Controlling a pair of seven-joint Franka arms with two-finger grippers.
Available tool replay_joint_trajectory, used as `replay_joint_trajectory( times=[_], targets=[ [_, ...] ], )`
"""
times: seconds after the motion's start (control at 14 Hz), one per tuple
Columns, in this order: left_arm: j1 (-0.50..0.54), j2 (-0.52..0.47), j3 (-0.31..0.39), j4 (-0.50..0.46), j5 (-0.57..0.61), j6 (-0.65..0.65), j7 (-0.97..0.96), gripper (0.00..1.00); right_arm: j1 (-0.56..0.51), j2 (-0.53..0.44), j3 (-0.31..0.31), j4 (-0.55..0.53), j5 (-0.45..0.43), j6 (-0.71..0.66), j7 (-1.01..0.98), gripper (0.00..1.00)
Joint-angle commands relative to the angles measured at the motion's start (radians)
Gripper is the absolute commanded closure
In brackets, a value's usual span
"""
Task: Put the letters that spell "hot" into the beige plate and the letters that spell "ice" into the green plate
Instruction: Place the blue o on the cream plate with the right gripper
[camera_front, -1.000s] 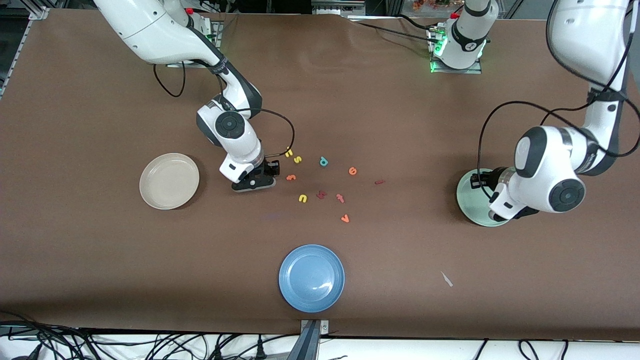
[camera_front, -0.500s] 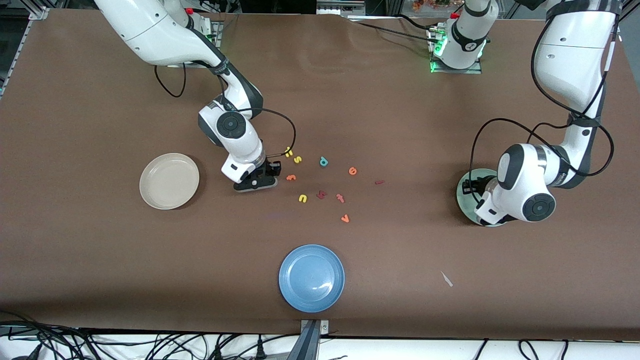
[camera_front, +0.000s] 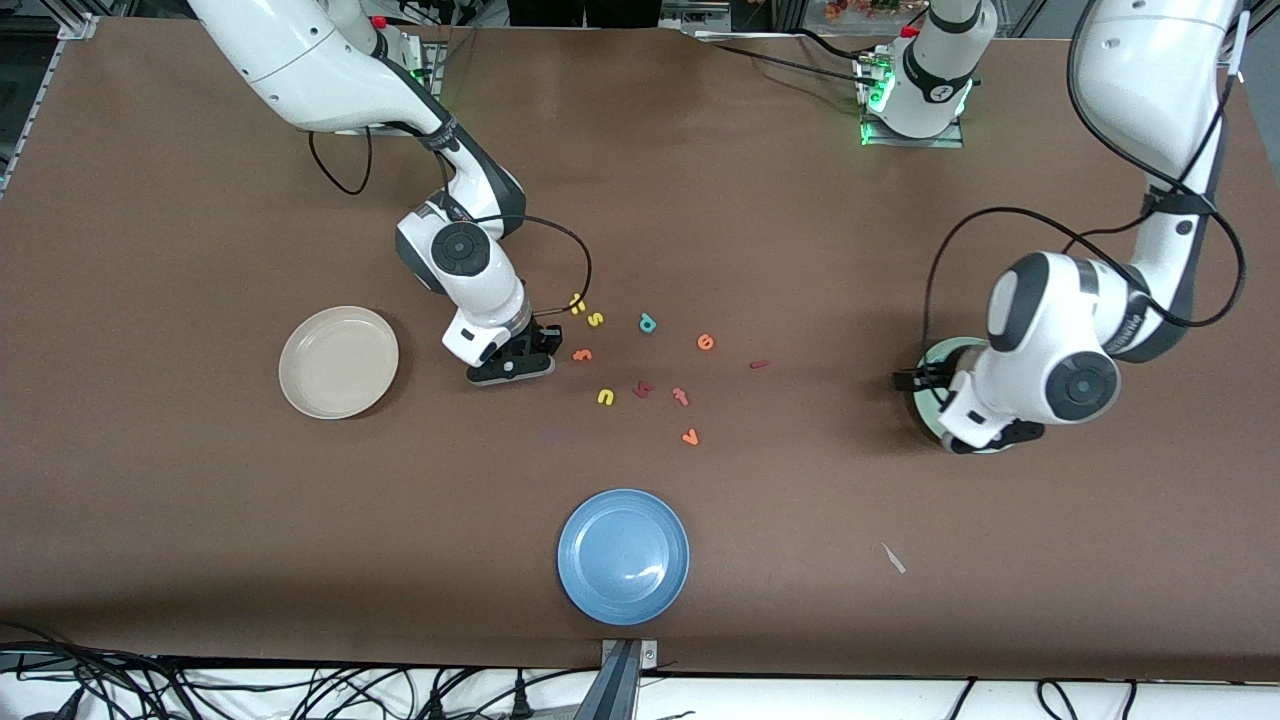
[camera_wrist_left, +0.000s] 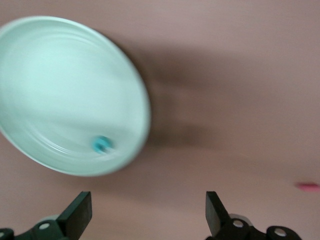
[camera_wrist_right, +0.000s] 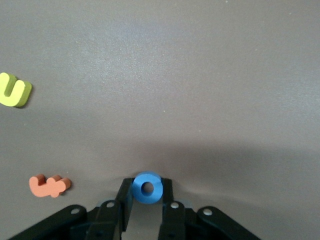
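Note:
My right gripper (camera_wrist_right: 147, 188) is down on the table beside the cluster of letters, shut on the blue o (camera_wrist_right: 147, 189). An orange t-shaped letter (camera_front: 582, 354) and the yellow h (camera_front: 576, 303) lie close to it. The beige plate (camera_front: 338, 361) holds nothing. The orange e (camera_front: 705, 342) and dark red i (camera_front: 759, 364) lie on the table. My left gripper (camera_wrist_left: 147, 205) hangs open and holds nothing, just off the rim of the green plate (camera_wrist_left: 60, 90), which holds the teal c (camera_wrist_left: 102, 145). In the front view the left arm's hand hides most of the green plate (camera_front: 935, 352).
Other letters lie in the cluster: yellow s (camera_front: 595, 320), teal p (camera_front: 647, 322), yellow u (camera_front: 605, 397), a larger dark red letter (camera_front: 642, 389), a salmon letter (camera_front: 681, 396) and an orange one (camera_front: 690, 437). A blue plate (camera_front: 623, 556) sits nearest the front camera.
My right gripper has shut on the blue o. My left gripper has opened, with the teal c now in the green plate, and its hand has shifted toward the letters.

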Motion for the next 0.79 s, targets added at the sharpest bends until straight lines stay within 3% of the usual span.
replay_joint_trajectory(
  times=[0.0, 0.29, 0.71],
  targets=[
    [-0.026, -0.003, -0.091, -0.004, -0.02, 0.041, -0.116, 0.01, 0.0, 0.014, -0.002, 0.013, -0.021, 0.008, 0.005, 0.84],
    [-0.155, 0.057, -0.107, -0.02, -0.01, 0.228, -0.367, 0.09, -0.003, -0.051, -0.024, 0.013, -0.018, -0.072, -0.024, 0.87],
    [-0.198, 0.1, -0.107, -0.168, -0.01, 0.511, -0.423, 0.14, -0.16, -0.299, -0.024, -0.038, -0.006, -0.386, -0.362, 0.87]
  ],
)
